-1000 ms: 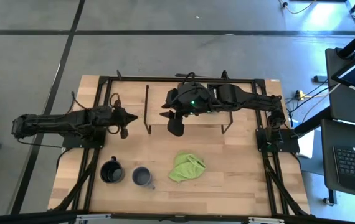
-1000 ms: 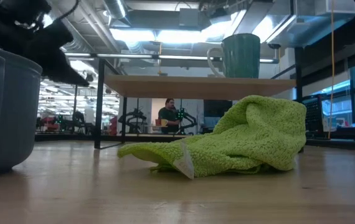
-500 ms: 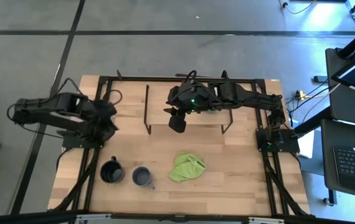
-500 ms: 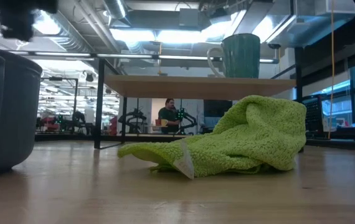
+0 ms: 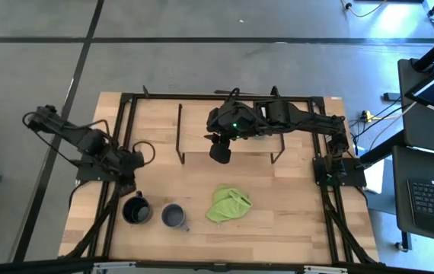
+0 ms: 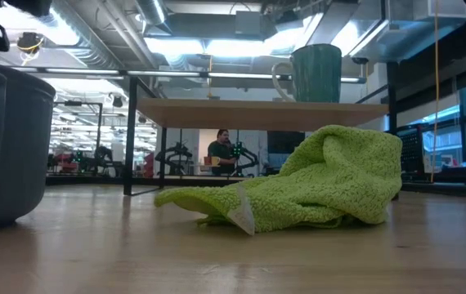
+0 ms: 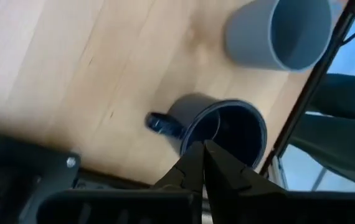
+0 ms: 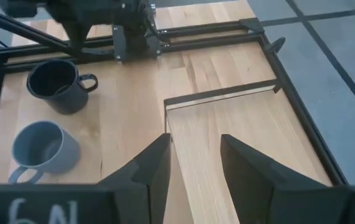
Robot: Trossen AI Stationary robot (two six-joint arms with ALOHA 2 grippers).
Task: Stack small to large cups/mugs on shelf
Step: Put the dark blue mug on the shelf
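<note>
Black mug [image 5: 135, 210]: stands upright on the counter [image 5: 293, 213], mouth up, near the front left corner. In the high view its handle points toward the far edge of the counter, toward the left hand.
Grey-blue mug [image 5: 173, 217]: upright just beside the black mug, on the side toward the green cloth [image 5: 228, 204]; its handle points toward the front right. In the low view it fills the left edge as a grey wall [image 6: 4, 147].
Teal-green mug [image 6: 313, 73]: upright on the shelf [image 6: 266, 113], handle on the left in the low view. In the high view the right arm covers it.
Shelf in high view [image 5: 255, 137]: long axis runs left to right across the far half of the counter, its black rod legs showing at both ends.
Left hand [image 5: 129, 181]: at the left side of the counter, just beyond the black mug. Its wrist view shows the fingers [image 7: 193, 168] clenched together, holding nothing, with the black mug's [image 7: 224, 134] open mouth right under the tips.
Right hand [image 5: 219, 151]: above the shelf's left part, well apart from the two mugs on the counter. Its fingers [image 8: 156, 163] are spread over the shelf board [image 8: 240, 143], released.
</note>
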